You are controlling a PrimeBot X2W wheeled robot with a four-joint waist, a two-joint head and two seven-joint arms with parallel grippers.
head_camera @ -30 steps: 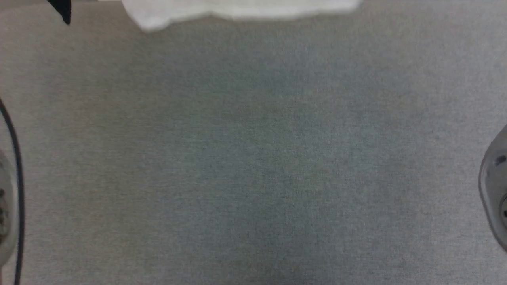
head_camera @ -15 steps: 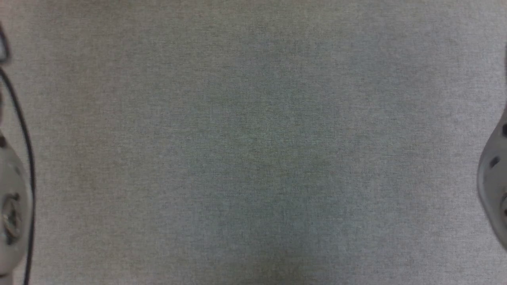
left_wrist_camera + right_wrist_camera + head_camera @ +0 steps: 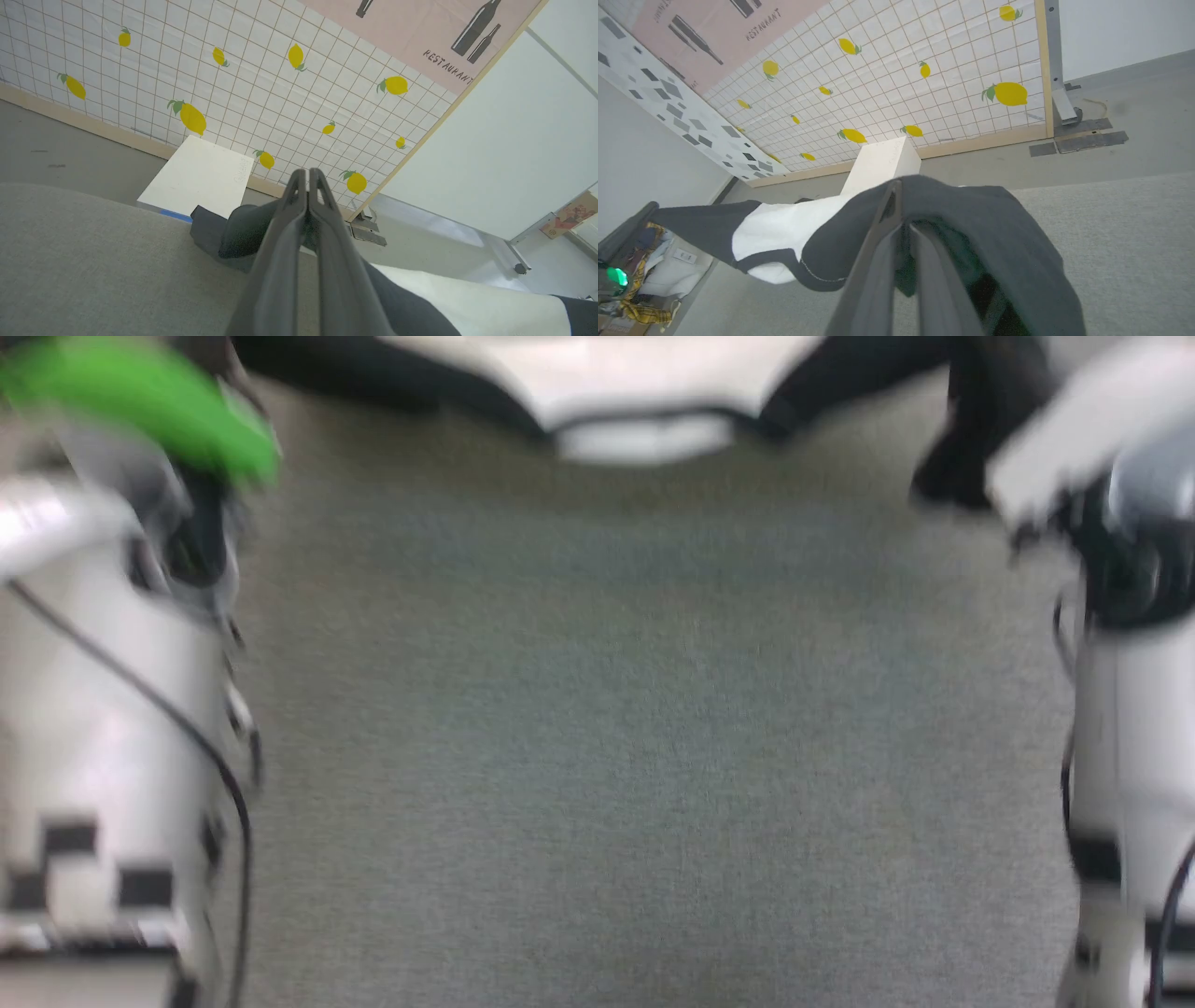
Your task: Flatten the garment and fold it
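The garment (image 3: 644, 378), white with black sleeves and a black neck trim, hangs stretched across the top of the blurred head view. In the left wrist view my left gripper (image 3: 308, 174) is shut on a black sleeve (image 3: 243, 228), and the white body (image 3: 472, 303) trails to the right over the grey table. In the right wrist view my right gripper (image 3: 903, 210) is shut on the other black sleeve (image 3: 994, 224), which drapes over its fingers. From there the white body (image 3: 780, 231) spans leftward through the air.
A grey cloth-covered table (image 3: 635, 728) lies below the garment, with my pale forearms (image 3: 103, 709) at both sides. A white box (image 3: 201, 175) stands on the floor beyond the table, before a lemon-patterned wall (image 3: 233, 70). Clothes lie in a heap (image 3: 649, 280) beside the table.
The head view has shifted. Half a second ago it showed bare grey table; now both forearms stand large at the sides and the garment's neckline spans the top.
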